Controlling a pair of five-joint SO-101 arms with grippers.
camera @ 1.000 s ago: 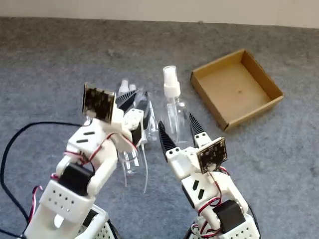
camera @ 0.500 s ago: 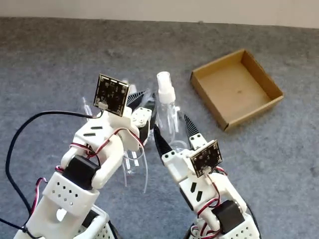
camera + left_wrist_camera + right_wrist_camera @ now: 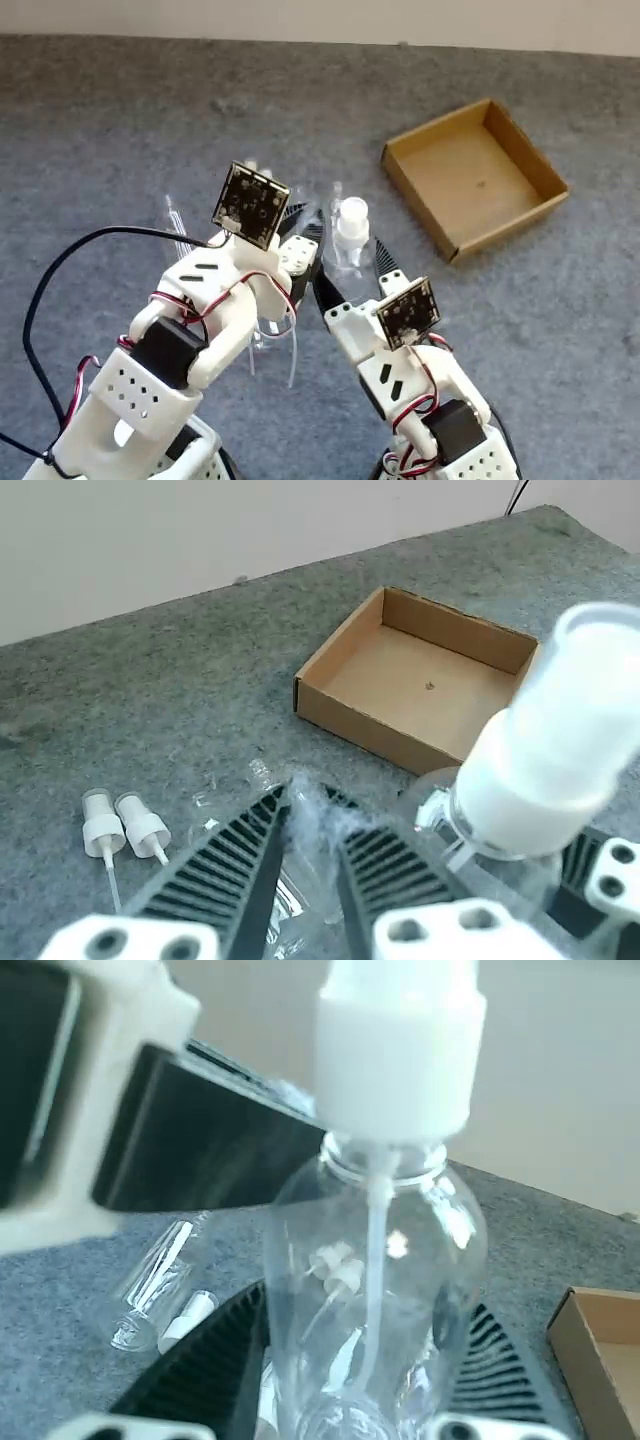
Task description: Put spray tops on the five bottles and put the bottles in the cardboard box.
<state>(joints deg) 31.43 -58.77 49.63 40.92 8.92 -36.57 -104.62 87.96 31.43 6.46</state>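
We see the right end effector (image 3: pixel 365 1310) clamped around the belly of a clear plastic bottle (image 3: pixel 370 1250), holding it upright between the two arms. A white spray top (image 3: pixel 400 1040) sits on its neck, the dip tube hanging down inside. Whether the top is fully seated we cannot tell. The bottle is near the cardboard box (image 3: pixel 475 175) but outside it, and the box holds no bottles.

The left end effector (image 3: pixel 308 798) hovers just beside the spray top, its jaws parted by a narrow gap and gripping nothing that we can make out. Below it, a second bottle (image 3: pixel 262 775) lies on its side on the grey surface (image 3: pixel 120 120), with two loose spray tops (image 3: pixel 143 825) nearby.

We judge the bottle to be empty and very light, with thin, smooth walls that could flex or slip under a hard squeeze. The wide body looks like the safest place to hold it, as the right end effector does, which leaves the neck free. The stiffer white collar of the top looks like the right place to press or twist.
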